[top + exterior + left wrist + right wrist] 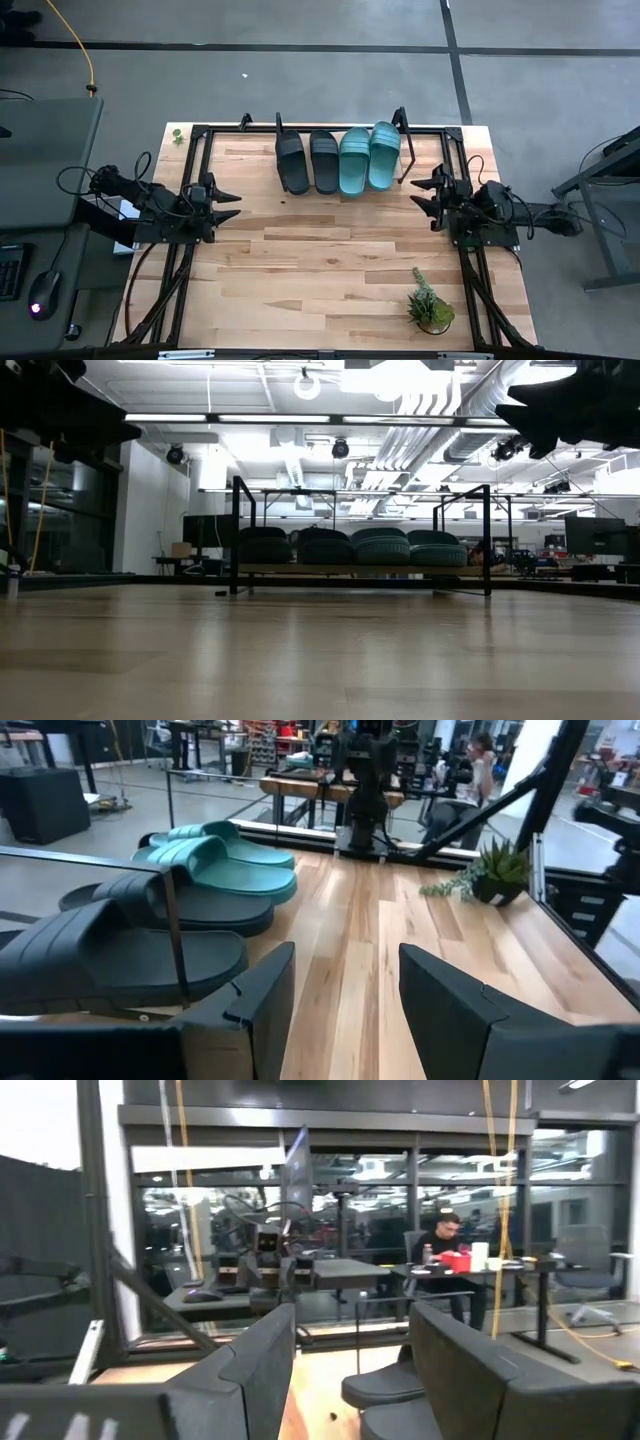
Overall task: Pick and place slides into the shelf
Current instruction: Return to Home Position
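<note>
A: What do the slides look like?
B: 4 open-toe ones w/ a wide strap. 2 black slides (292,162), 2 teal slides (354,160).
A: Where are they?
B: Top middle of the high view, in a row on the shelf (240,155), side by side. Black pair on the pic's left, teal pair on its right.
A: And the shelf?
B: Light wood board in a black tube frame, at the top end of the table (320,270).
A: The claws?
B: The left gripper (230,204) is mid left, fingers part open, holding nothing. The right gripper (418,195) is mid right, also part open & empty.
A: Anything else?
B: A small potted plant (430,308), bottom right.
</note>
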